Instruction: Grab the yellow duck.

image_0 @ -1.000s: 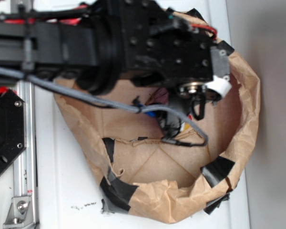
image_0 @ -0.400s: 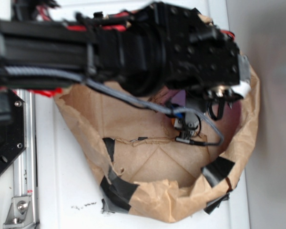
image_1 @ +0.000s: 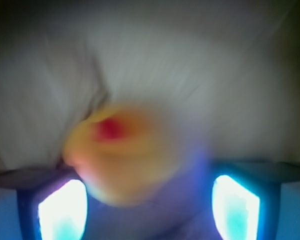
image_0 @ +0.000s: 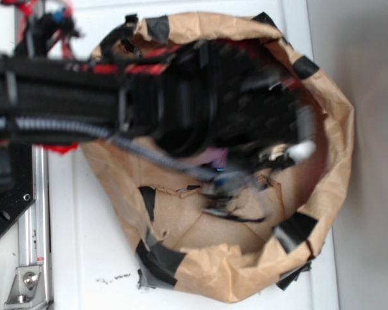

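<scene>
From the exterior view the arm (image_0: 200, 110) blots out the paper bag (image_0: 323, 168) mid-frame, duck unseen; at the wrist, the yellow duck (image_1: 122, 152) blurs centre-left between the spread gripper (image_1: 149, 205), probably light, slick, best pinched across its body.

White tabletop (image_0: 84, 258) fills most of exterior view, smooth, w/ a few small dark specks (image_0: 113, 279) near bottom edge. Right side: plain grey strip (image_0: 368, 155), floor or wall, can't tell which; tabletop's straight edge runs top to bottom beside it. Left edge: silver metal rail (image_0: 32, 245) w/ bolted bracket at its lower end, lying on tabletop. Centre: crumpled brown paper bag (image_0: 336, 129) w/ rolled-down rim, patched w/ black tape (image_0: 158, 258) at several spots, creased paper floor inside. Light even, soft, no hard shadows. Wrist view blurred: pale grey-white backdrop (image_1: 215, 60) up top, streaked.
</scene>
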### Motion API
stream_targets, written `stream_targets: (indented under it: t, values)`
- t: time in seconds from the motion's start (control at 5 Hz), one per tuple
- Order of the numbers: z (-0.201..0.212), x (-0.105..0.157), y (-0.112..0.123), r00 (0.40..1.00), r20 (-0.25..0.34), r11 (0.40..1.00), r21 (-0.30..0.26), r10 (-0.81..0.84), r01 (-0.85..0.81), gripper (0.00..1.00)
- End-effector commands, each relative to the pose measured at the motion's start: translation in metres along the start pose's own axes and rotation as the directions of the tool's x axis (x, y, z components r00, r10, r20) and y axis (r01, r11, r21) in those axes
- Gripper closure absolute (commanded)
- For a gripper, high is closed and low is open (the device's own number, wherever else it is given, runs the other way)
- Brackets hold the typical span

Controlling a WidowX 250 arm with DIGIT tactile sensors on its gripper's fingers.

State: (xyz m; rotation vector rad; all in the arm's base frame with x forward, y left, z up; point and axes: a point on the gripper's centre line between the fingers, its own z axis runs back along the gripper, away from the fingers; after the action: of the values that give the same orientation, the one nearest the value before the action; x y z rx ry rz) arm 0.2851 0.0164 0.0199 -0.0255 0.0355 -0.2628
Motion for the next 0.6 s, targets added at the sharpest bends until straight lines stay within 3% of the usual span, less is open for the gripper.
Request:
stream_targets:
  t: [0.0, 0.2, 0.4]
  values:
    - [0.000, 0.014, -0.006, 0.999, 0.030, 0.997, 0.068, -0.031, 0.029, 0.00]
    - [0.016, 0.019, 0.009, 0.996, 0.092, 0.995, 0.094, 0.003, -0.012, 0.00]
    - [0.027, 0.028, 0.024, 0.986, 0.160, 0.997, 0.068, 0.035, -0.047, 0.00]
